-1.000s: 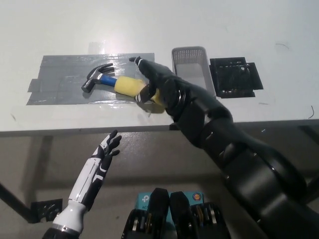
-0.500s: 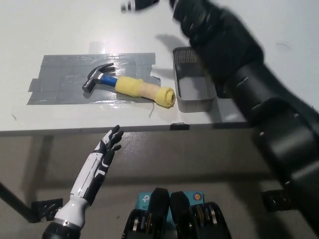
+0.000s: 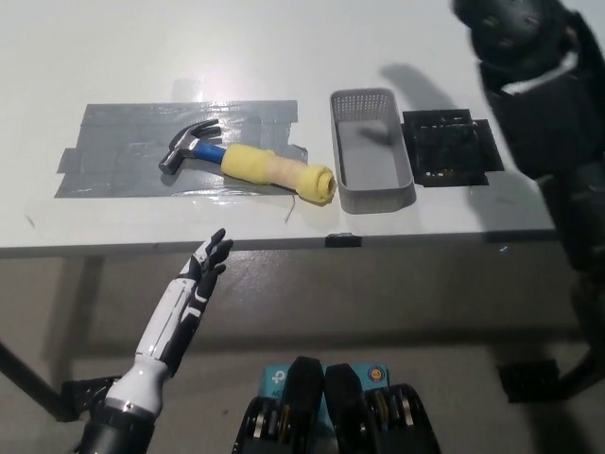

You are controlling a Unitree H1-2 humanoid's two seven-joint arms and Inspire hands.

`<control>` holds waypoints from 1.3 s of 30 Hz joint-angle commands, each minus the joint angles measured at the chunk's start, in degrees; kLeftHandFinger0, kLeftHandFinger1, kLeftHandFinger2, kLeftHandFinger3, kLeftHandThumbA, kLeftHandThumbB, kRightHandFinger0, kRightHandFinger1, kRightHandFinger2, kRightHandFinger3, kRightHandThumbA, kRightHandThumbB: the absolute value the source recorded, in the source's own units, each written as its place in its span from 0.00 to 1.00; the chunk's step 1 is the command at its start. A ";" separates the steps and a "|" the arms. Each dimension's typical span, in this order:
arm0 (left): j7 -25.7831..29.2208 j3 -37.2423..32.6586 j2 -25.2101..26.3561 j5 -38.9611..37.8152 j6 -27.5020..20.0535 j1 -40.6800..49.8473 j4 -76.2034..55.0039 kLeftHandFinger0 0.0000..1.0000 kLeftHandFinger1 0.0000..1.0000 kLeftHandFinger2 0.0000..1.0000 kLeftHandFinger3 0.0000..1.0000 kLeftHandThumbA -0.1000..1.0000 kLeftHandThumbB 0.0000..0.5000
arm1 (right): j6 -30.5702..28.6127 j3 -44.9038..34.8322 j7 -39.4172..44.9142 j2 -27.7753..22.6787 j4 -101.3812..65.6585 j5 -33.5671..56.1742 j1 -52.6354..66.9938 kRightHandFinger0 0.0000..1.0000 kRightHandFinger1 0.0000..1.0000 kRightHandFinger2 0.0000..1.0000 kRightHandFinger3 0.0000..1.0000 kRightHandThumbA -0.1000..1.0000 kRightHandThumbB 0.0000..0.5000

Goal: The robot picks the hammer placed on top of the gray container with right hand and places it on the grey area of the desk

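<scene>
The hammer (image 3: 248, 164), with a steel head, blue neck and yellow handle, lies flat on the grey taped area (image 3: 113, 165) of the white desk. Its handle end reaches past the tape's right edge, close to the grey container (image 3: 362, 96). The container stands empty to the hammer's right. My black right arm (image 3: 544, 95) is raised at the far right, above the desk, and its hand is out of the picture. Nothing touches the hammer. My white left hand (image 3: 203, 270) is held in front of the desk's front edge, fingers apart, holding nothing.
A black square mat (image 3: 446, 147) lies right of the container. The desk's front edge (image 3: 284, 245) runs across the middle of the picture, with floor below it.
My right arm let go of the hammer a second ago and has swung up and away to the right, its hand leaving the picture. The hammer stays on the grey area.
</scene>
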 commanded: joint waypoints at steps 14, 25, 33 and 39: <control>2.92 4.39 0.24 -1.45 -2.83 -6.05 -0.59 1.00 1.00 1.00 1.00 1.00 0.27 | 12.27 -22.34 1.06 -14.55 -68.28 28.49 31.22 1.00 1.00 1.00 1.00 0.98 0.93; 2.71 4.46 -0.23 -0.70 -2.97 -0.79 -2.20 1.00 1.00 1.00 1.00 1.00 0.25 | 0.75 -9.80 0.34 -0.20 -59.30 19.68 57.47 1.00 1.00 1.00 1.00 0.94 0.72; 1.31 4.38 -0.48 -0.95 -3.08 4.65 -4.17 1.00 1.00 1.00 1.00 1.00 0.24 | -7.83 -8.43 -1.04 7.06 -42.78 15.84 65.48 1.00 1.00 1.00 1.00 0.82 0.57; 1.23 4.11 -0.76 -0.47 -2.58 6.92 -5.57 1.00 1.00 1.00 1.00 1.00 0.26 | -9.40 -7.91 -0.88 6.47 -37.37 13.62 66.82 1.00 1.00 1.00 1.00 0.74 0.54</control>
